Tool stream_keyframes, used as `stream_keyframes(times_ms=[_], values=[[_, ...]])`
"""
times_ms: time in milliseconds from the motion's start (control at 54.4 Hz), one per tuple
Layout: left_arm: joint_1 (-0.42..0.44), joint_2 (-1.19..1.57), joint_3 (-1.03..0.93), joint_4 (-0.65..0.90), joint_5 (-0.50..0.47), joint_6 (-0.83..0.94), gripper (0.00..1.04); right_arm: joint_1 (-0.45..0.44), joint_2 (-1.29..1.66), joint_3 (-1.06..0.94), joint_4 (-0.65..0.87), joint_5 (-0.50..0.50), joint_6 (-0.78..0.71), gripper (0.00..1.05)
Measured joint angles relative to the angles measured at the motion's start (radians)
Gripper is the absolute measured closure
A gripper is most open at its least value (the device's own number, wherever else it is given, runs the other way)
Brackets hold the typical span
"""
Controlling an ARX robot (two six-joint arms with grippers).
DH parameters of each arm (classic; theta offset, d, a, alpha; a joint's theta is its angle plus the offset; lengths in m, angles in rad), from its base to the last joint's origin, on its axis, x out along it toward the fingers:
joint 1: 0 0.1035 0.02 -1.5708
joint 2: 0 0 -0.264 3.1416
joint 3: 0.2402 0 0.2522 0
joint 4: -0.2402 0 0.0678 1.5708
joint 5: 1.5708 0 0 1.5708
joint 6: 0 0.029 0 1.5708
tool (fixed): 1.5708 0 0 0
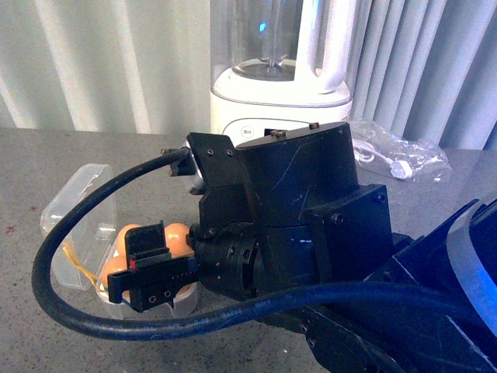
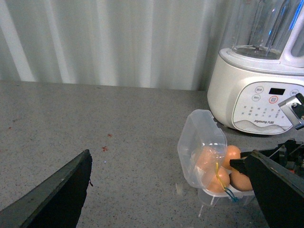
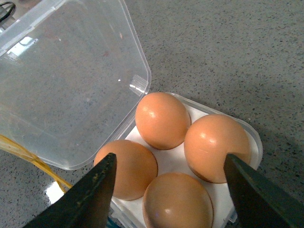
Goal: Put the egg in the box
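Egg (image 3: 178,199) sits in the box (image 3: 254,137), lower centre of the right wrist view, filling the last hollow beside three other eggs (image 3: 162,119). The lid (image 3: 71,80) is hinged back at upper left for access. Right gripper (image 3: 169,164) is spread and empty astride the egg, wide enough to lift clear. Left gripper (image 2: 167,156) is likewise spread and holds nothing.

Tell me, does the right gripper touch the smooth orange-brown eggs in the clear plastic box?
Cannot tell. In the right wrist view the fingers of the open right gripper overlap two eggs, hiding contact or gap.
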Motion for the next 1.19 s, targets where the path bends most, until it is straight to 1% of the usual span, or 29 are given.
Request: stream_keyframes(times_ms=[184,221,276,312,386,404,423,478,496,515,533,570,588,625,717,735,754,790,809,846,864,956,993,1195], values=[[0.0,0.0,0.0,0.0,0.0,0.0,0.07,-0.018,-0.03,-0.068,0.058,0.008,0.018,0.07],[0.0,0.0,0.0,0.0,0.0,0.0,0.07,-0.024,-0.048,-0.091,0.075,0.016,0.019,0.05],[0.0,0.0,0.0,0.0,0.0,0.0,0.07,-0.037,-0.085,-0.138,0.119,0.037,0.019,0.08],[0.0,0.0,0.0,0.0,0.0,0.0,0.07,-0.049,-0.116,-0.177,0.158,0.045,0.022,0.08],[0.0,0.0,0.0,0.0,0.0,0.0,0.07,-0.063,-0.146,-0.201,0.182,0.064,0.024,0.07],[0.0,0.0,0.0,0.0,0.0,0.0,0.07,-0.061,-0.146,-0.204,0.195,0.091,0.018,0.08],[0.0,0.0,0.0,0.0,0.0,0.0,0.07,-0.056,-0.142,-0.216,0.247,0.175,-0.002,0.11],[0.0,0.0,0.0,0.0,0.004,0.0,0.07,-0.054,-0.137,-0.28,0.434,0.476,-0.104,0.21],[0.0,0.0,0.0,0.0,0.004,0.001,0.07,-0.056,-0.138,-0.294,0.459,0.52,-0.117,0.23],[0.0,0.0,0.0,0.0,0.002,0.0,0.07,-0.06,-0.146,-0.323,0.502,0.587,-0.142,0.26],[0.0,0.0,0.0,0.0,0.0,-0.001,0.07,-0.066,-0.157,-0.351,0.533,0.64,-0.165,0.3],[0.0,0.0,0.0,0.0,-0.005,0.0,0.07,-0.079,-0.177,-0.385,0.562,0.679,-0.179,0.34],[0.0,0.0,0.0,0.0,-0.003,0.0,0.07,-0.09,-0.197,-0.412,0.578,0.724,-0.192,0.39],[0.0,0.0,0.0,0.0,-0.004,0.0,0.07,-0.101,-0.218,-0.436,0.588,0.74,-0.201,0.44],[0.0,0.0,0.0,0.0,-0.002,0.0,0.07,-0.123,-0.253,-0.473,0.595,0.745,-0.204,0.59],[0.0,0.0,0.0,0.0,0.001,0.0,0.07,-0.127,-0.256,-0.478,0.595,0.745,-0.204,0.63],[0.0,0.0,0.0,0.0,0.002,0.0,0.07,-0.13,-0.258,-0.483,0.595,0.744,-0.204,0.65],[0.0,0.0,0.0,0.0,0.004,0.0,0.07,-0.167,-0.297,-0.529,0.59,0.692,-0.225,0.72],[0.0,0.0,0.0,0.0,0.004,0.0,0.07,-0.177,-0.314,-0.547,0.587,0.677,-0.228,0.74],[0.0,-0.001,0.0,0.0,0.002,0.0,0.07,-0.217,-0.39,-0.625,0.574,0.637,-0.243,0.81],[0.0,-0.001,0.0,0.0,0.002,0.0,0.07,-0.227,-0.41,-0.642,0.571,0.632,-0.245,0.83],[0.0,0.0,0.0,-0.001,-0.006,-0.001,0.07,-0.305,-0.579,-0.748,0.538,0.602,-0.255,0.99],[0.0,-0.001,0.0,0.0,-0.003,0.0,0.07,-0.323,-0.62,-0.769,0.523,0.586,-0.26,1.02],[0.0,0.0,0.0,-0.001,0.0,0.0,0.07,-0.412,-0.828,-0.858,0.39,0.495,-0.263,1.02]])
